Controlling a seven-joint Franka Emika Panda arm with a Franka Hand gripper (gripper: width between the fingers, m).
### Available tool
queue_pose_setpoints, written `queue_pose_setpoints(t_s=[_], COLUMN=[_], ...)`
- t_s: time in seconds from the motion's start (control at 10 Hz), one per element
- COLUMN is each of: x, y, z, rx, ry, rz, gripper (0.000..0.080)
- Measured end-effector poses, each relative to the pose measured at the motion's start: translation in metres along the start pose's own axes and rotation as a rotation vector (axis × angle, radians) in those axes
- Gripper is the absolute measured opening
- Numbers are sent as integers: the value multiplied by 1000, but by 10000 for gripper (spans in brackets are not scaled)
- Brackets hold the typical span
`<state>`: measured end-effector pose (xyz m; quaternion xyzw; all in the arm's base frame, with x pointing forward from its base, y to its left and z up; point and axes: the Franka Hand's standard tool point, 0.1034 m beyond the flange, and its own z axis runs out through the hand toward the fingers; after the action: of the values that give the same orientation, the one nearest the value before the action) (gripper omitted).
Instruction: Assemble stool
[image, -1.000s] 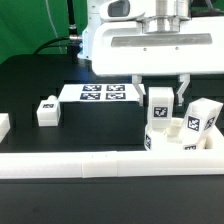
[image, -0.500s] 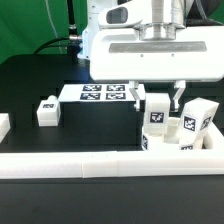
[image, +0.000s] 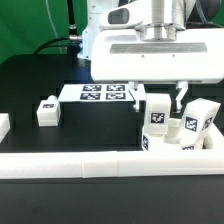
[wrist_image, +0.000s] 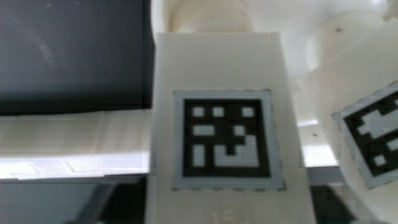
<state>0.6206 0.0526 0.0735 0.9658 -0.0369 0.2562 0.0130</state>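
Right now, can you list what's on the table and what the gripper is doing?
upright white blocky plastic leg with tag: standing at the seat
gripper: open, one finger on each side of that leg
round white plastic seat: exterior view's right, behind the rail
second white leg: tilted, beside the first
third white leg: alone, exterior view's left
long white rail: across the front

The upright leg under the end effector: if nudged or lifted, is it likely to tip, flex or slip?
Probably stiff: the upright leg looks blocky and thick. Nudged high, it might tip, since it stands taller than it is wide. Its smooth white faces could slip in the end effector.
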Motion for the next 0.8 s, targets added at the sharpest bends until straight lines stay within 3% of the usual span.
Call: queue_pose_setpoints(t_s=[0.1, 0.2, 0.5, 0.8], x=[2, 5, 16, 13], y=[1, 2, 0, 0], z=[-2, -4, -16, -14], rx=[1, 1, 11, 10], ry=[-9, -6, -13, -18], rz=[1, 0, 1, 0], gripper=[546, 628, 649, 649])
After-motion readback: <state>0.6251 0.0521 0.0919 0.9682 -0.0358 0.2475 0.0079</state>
